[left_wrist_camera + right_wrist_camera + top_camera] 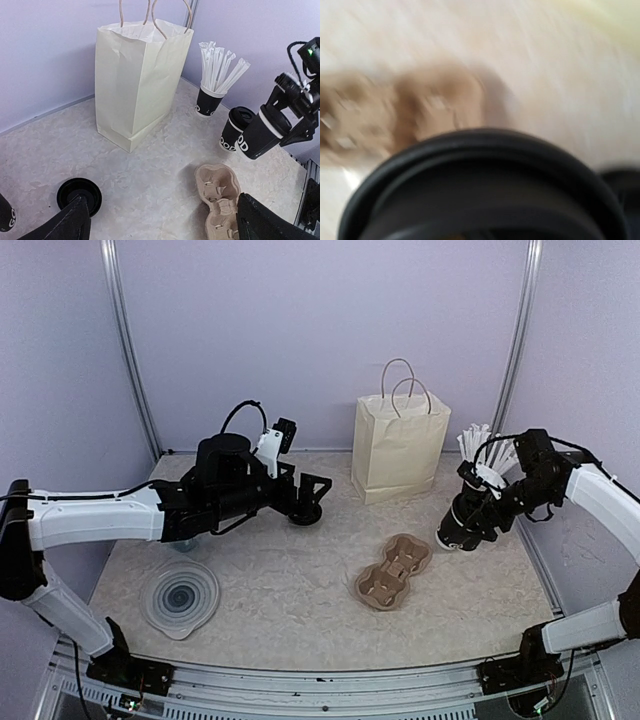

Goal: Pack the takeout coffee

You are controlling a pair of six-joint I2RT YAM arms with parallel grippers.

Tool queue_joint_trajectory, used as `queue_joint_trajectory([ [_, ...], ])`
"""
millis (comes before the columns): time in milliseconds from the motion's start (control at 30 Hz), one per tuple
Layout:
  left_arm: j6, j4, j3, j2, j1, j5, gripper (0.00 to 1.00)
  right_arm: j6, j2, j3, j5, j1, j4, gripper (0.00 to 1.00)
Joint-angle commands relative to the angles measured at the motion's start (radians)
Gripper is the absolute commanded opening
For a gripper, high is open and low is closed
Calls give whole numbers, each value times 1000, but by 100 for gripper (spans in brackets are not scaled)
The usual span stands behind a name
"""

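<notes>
My right gripper [482, 502] is shut on a black lidded coffee cup [462, 523], held tilted above the table right of the brown pulp carrier tray [393, 570]. The left wrist view shows that cup [260, 134] in the right gripper [292, 122], and a second lidded cup [234, 128] standing just behind it. The right wrist view is blurred: the cup's black lid [485, 185] fills the bottom, the tray [395, 107] lies beyond. My left gripper [305, 497] is open and empty over the table [162, 212], its left finger by a black round lid [79, 194].
A cream paper bag [398, 445] stands open at the back, also in the left wrist view [140, 75]. A black cup of white straws [210, 99] stands right of it. A clear round plastic piece [180, 597] lies front left. Another black cup [4, 216] shows at the left edge.
</notes>
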Motion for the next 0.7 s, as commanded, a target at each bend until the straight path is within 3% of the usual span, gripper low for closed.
queue_joint_trajectory([
  [0, -38, -52, 27, 33, -26, 38, 99, -76, -18, -90, 146, -64, -28, 80],
  [300, -64, -26, 16, 4, -52, -96, 99, -87, 9, -154, 235, -135, 16, 81],
  [433, -152, -93, 42, -2, -53, -300, 99, -74, 45, -160, 198, -136, 14, 82],
  [567, -155, -299, 178, 79, -23, -255, 99, -63, 76, -158, 167, -136, 10, 83],
  [667, -94, -266, 166, 100, -30, -222, 99, -59, 94, -154, 169, -136, 11, 87],
])
